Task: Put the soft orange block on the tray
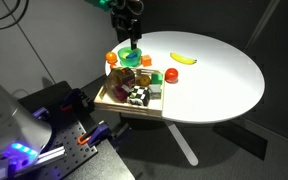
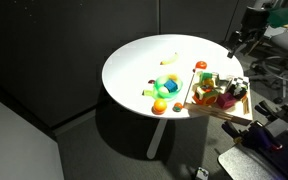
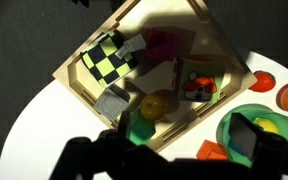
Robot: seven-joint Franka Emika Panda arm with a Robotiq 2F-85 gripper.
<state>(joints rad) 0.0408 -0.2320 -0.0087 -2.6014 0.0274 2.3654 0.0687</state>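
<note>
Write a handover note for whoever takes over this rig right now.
The gripper looks open and empty, and it hovers above the green bowl.
The small soft orange block, as far as I can tell, sits on the round white table beside the pale beige wooden tray, not on it.
Done: nothing visible yet.
Left: grasp the block and set it on the tray.

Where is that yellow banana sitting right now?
In both exterior views the banana lies by itself on the round white table, outside the tray, a little way from the green bowl.
</note>
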